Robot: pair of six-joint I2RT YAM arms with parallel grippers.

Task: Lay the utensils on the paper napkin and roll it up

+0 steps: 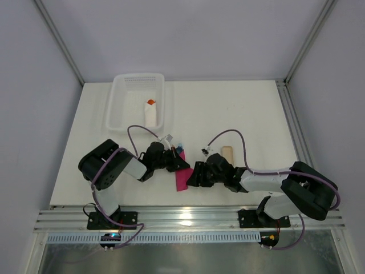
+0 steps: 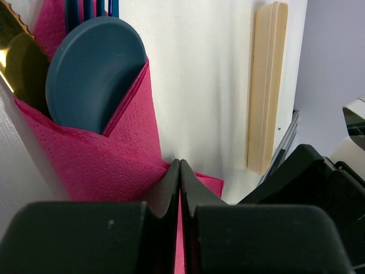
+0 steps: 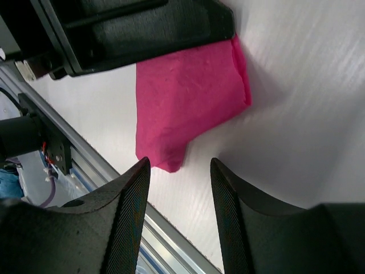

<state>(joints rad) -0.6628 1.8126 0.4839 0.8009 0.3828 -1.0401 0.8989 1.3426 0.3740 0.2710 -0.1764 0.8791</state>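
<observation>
The magenta paper napkin [image 1: 182, 176] lies folded around the utensils near the table's front edge. In the left wrist view the napkin [image 2: 97, 160] wraps the blue spoon [image 2: 94, 71], the yellow knife [image 2: 17, 63] and the blue fork's tines [image 2: 91, 7], which poke out of its far end. My left gripper [image 2: 180, 162] is shut on a fold of the napkin; in the top view it [image 1: 178, 161] sits over the bundle. My right gripper [image 3: 179, 165] is open and empty, its fingertips just short of the napkin's near corner [image 3: 188, 97].
A long beige strip [image 1: 227, 154] lies right of the bundle, also in the left wrist view [image 2: 265, 85]. A white basket [image 1: 117, 105] at the back left holds a white roll with an orange tip [image 1: 151, 114]. The metal rail [image 3: 171, 245] runs along the table's front edge.
</observation>
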